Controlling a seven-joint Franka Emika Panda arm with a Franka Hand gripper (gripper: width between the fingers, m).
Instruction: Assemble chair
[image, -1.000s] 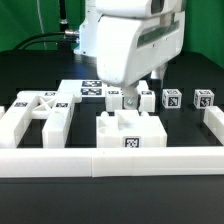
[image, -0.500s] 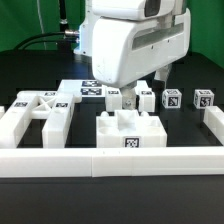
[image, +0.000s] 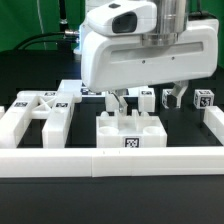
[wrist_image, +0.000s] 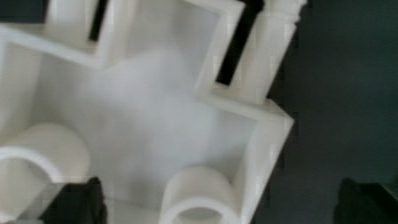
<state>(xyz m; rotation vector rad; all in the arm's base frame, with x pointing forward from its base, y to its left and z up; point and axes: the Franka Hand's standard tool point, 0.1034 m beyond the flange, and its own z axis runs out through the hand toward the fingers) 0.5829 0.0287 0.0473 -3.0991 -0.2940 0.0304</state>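
Hovering over the notched slab (image: 130, 131) by the border wall (image: 50, 160), the gripper (image: 148, 99) stands spread, holding nothing. Step judged: approach for a grasp. Next move calls for descent, centring the jaws across the slab, then closure.

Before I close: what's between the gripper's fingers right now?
In the wrist view, a white chair piece fills only part of the gap between the fingertips of the open gripper; the exterior view shows a short post in line there.

White tagged X-braced frame (image: 40, 110), notched slab (image: 130, 132), short posts (image: 205, 99), lying apart, unassembled
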